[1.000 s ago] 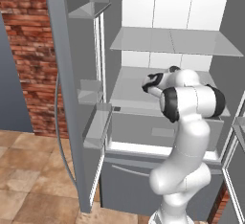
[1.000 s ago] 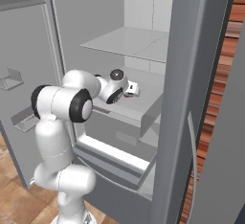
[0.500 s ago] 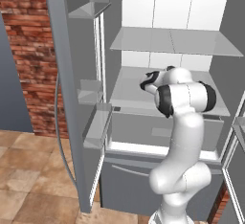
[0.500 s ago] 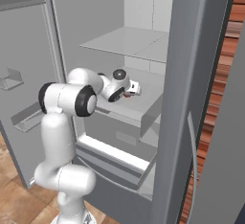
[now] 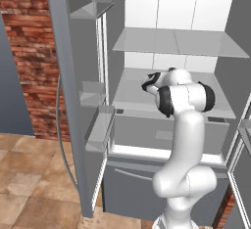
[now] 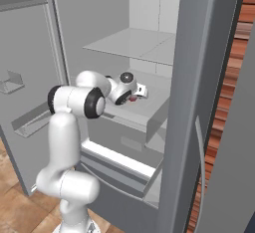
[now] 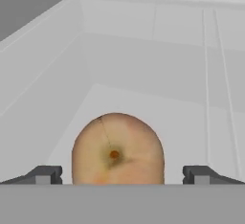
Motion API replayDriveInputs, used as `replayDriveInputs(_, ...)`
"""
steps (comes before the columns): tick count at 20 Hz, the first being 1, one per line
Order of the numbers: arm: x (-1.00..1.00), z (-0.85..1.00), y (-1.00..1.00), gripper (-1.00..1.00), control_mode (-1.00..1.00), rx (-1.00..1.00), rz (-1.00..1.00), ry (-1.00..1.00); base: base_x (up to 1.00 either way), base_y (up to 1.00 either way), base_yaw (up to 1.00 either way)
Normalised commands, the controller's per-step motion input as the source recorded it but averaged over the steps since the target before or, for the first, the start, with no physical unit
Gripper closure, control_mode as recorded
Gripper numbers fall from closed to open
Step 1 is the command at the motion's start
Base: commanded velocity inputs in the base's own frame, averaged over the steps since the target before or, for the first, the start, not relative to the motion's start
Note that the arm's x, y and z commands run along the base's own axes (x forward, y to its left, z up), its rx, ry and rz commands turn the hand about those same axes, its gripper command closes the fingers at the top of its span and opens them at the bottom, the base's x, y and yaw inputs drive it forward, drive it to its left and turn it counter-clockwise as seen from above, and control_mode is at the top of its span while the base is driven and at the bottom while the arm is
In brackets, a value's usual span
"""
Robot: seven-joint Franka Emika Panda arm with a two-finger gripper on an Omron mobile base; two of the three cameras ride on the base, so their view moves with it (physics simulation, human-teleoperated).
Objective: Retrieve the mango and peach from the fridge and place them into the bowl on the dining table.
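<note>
Step in hand: the arm is reaching into the open fridge (image 5: 147,140) for the first fruit; judged as the approach just ahead of a grasp.
Gripper: the gripper (image 7: 122,175) is spread wide and empty, one dark fingertip showing on each side of the fruit, neither touching it in the hand view.
Fruit identity: the peach (image 7: 117,150), orange-pink and rounded, with a small brown stem spot and a faint seam line facing the camera.
Fruit place: the peach is sitting on the white floor of the fridge's middle shelf, centred between the fingers as the hand view frames it; in the right base view a reddish bit (image 6: 132,98) is showing just under the hand.
Why the hand is held so: the hand is tilted steeply down over the fruit, probably so the fingers can close around it from above.
Why the fingers are spread: the wide gap is likely giving clearance on both flanks of the round fruit.
Pointing: the stem end is facing up toward the hand.
Long axis: barely any; the fruit is looking near round.
Mango: not identifiable here.
Risk: a round fruit on a smooth shelf could roll if nudged off-centre.
</note>
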Motion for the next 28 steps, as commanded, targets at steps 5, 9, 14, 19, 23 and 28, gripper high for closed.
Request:
replayDriveInputs(5,0.19,-0.15,-0.01,-1.0,-1.0,0.0,0.0,0.0,0.0,0.0,0.0)
replayDriveInputs(9,0.15,-0.2,0.0,-1.0,-1.0,0.0,0.0,0.0,0.0,0.0,0.0)
replayDriveInputs(14,0.15,-0.22,0.0,-1.0,-1.0,0.0,0.0,0.0,0.0,0.0,0.0)
replayDriveInputs(19,0.05,-0.32,0.0,-1.0,-1.0,0.0,0.0,0.0,0.0,0.0,0.0)
replayDriveInputs(23,0.0,-0.56,0.0,-1.0,-1.0,0.0,0.0,0.02,0.0,0.0,0.0)
replayDriveInputs(28,0.0,-0.69,0.0,-1.0,-1.0,0.0,0.0,0.05,0.0,0.0,0.0)
